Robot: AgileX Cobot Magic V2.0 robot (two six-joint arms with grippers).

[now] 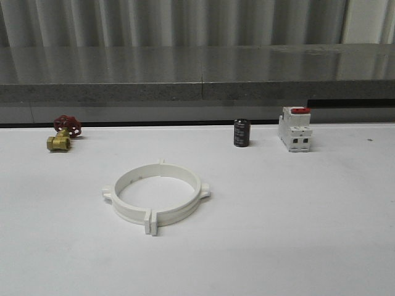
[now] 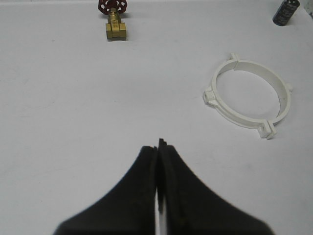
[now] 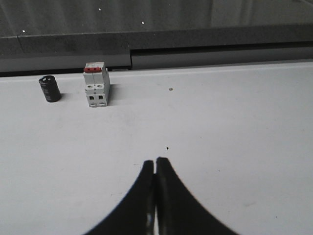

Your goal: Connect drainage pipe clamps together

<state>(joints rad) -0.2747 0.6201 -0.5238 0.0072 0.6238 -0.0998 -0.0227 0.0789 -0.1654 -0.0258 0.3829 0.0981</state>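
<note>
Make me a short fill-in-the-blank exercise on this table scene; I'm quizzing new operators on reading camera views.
1. The two drainage pipe clamps lie joined as one ____.
2. The brass valve has a ____ handwheel.
3. The left gripper and the right gripper are both ____.
4. The black cylinder stands beside the white ____.

Missing words: ring; red; shut; breaker

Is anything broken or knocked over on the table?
Nothing stands out. The two white clamp halves lie flat on the table, already meeting as one ring. The brass valve, the dark cylinder and the breaker sit along the back edge. The left pincer and right pincer are shut and hold nothing.
</note>
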